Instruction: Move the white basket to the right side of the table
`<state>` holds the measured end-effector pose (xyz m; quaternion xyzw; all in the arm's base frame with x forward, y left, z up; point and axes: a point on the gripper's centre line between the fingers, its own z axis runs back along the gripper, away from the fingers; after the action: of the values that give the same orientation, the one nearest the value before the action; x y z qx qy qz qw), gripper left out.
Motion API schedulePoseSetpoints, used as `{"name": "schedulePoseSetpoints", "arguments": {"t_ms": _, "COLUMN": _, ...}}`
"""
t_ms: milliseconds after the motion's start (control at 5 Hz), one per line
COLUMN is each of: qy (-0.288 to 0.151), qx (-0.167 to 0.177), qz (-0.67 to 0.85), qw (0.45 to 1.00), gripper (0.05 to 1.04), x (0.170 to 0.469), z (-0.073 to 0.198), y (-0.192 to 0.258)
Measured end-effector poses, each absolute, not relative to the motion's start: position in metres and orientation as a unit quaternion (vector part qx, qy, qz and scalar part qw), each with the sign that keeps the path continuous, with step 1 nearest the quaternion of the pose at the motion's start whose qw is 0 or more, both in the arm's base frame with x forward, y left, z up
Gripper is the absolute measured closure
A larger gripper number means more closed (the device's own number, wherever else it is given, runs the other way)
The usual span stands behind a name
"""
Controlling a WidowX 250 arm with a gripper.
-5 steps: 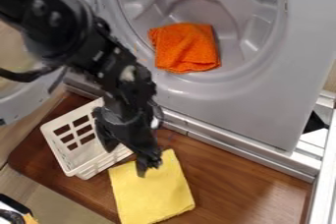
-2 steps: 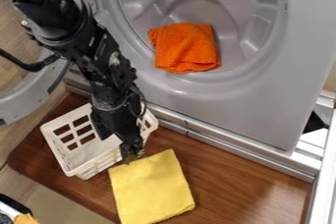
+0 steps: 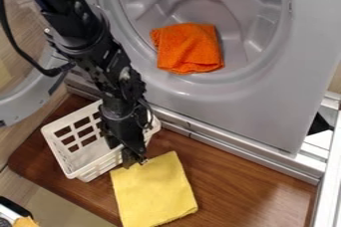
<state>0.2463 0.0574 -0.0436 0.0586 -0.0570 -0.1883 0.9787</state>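
Swung leftward in view over the last second, bringing one end effector (image 3: 134, 161) to the lower right wall of one white basket (image 3: 77, 159)! Its fingers are closing on that wall. Still keeping the basket on the left part of one brown bench (image 3: 233, 178). Counting two cloths: one yellow cloth (image 3: 153, 191), flat on the bench, just right of the basket, and one orange cloth (image 3: 188, 49), lying folded in the round hollow of one grey panel (image 3: 233, 114).
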Motion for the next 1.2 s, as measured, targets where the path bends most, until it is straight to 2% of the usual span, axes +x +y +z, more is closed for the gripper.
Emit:
{"name": "schedulePoseSetpoints", "arguments": {"t_ms": 200, "qy": -0.062, "qx": 0.058, "qz": -0.201, "qw": 0.976, "gripper": 0.741, "x": 0.251, "z": -0.044, "y": 0.052}}
{"name": "schedulePoseSetpoints", "arguments": {"t_ms": 400, "qy": -0.064, "qx": 0.064, "qz": -0.199, "qw": 0.976, "gripper": 0.925, "x": 0.251, "z": -0.044, "y": 0.05}}
{"name": "schedulePoseSetpoints", "arguments": {"t_ms": 600, "qy": -0.069, "qx": 0.069, "qz": -0.175, "qw": 0.98, "gripper": 0.982, "x": 0.247, "z": -0.03, "y": 0.051}}
{"name": "schedulePoseSetpoints", "arguments": {"t_ms": 800, "qy": -0.067, "qx": 0.077, "qz": -0.136, "qw": 0.985, "gripper": 0.993, "x": 0.243, "z": -0.017, "y": 0.057}}
{"name": "schedulePoseSetpoints", "arguments": {"t_ms": 1000, "qy": -0.08, "qx": 0.081, "qz": -0.117, "qw": 0.987, "gripper": 0.993, "x": 0.246, "z": -0.003, "y": 0.049}}
{"name": "schedulePoseSetpoints", "arguments": {"t_ms": 1200, "qy": -0.092, "qx": 0.082, "qz": -0.121, "qw": 0.985, "gripper": 0.993, "x": 0.25, "z": 0.011, "y": 0.019}}
